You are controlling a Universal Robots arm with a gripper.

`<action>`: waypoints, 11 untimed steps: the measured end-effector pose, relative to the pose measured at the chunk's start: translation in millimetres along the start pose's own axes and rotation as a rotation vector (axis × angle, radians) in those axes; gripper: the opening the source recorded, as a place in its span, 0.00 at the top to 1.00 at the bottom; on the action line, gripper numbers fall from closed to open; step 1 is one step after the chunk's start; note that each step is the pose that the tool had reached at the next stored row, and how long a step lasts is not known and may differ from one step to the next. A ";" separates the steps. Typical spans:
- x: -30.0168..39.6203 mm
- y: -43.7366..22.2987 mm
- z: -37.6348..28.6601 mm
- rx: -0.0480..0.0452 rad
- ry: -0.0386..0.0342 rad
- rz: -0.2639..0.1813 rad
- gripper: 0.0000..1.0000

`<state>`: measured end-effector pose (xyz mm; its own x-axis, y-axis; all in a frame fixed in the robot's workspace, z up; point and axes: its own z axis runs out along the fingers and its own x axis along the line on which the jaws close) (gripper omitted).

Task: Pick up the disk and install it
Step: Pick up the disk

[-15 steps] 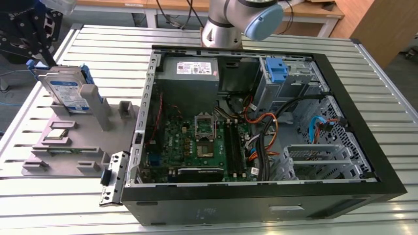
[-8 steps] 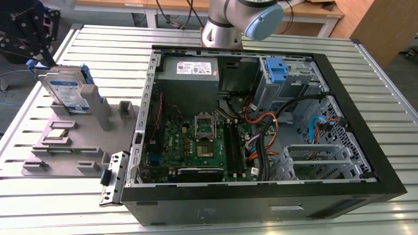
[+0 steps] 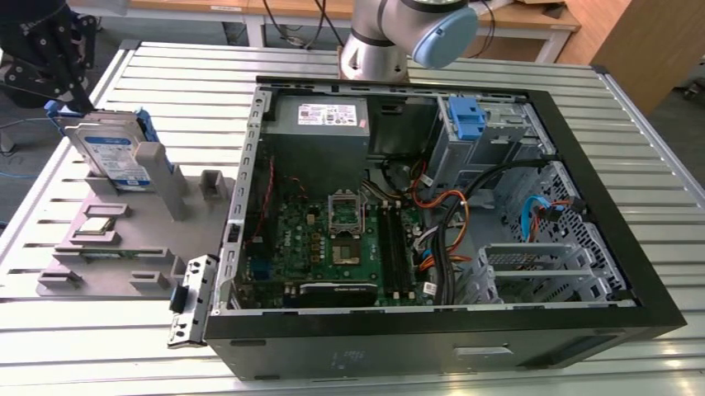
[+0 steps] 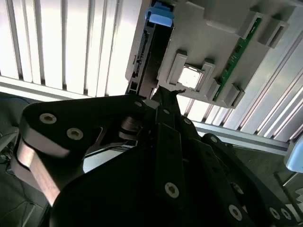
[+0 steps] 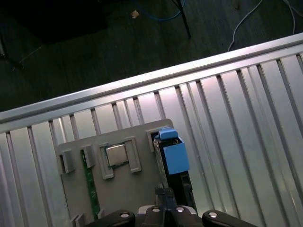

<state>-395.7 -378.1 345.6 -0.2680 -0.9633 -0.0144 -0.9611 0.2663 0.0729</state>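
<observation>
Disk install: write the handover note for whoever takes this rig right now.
Gripper: poised right above the disk, close to its top edge; contact cannot be told.
Disk: standing upright in the grey holder, to the exterior view's left of the open computer case.
Done: gripper is lined up at the disk; nothing more shows.
Left: the disk is not lifted out and not in the case, so pick-up and installation both remain.
</observation>
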 end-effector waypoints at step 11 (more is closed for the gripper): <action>0.1 -0.1 0.6 -0.0102 -0.0648 -0.048 0.90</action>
<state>-395.6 -378.2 344.9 -0.2259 -0.9707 -0.0826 -0.9723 0.2194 0.0807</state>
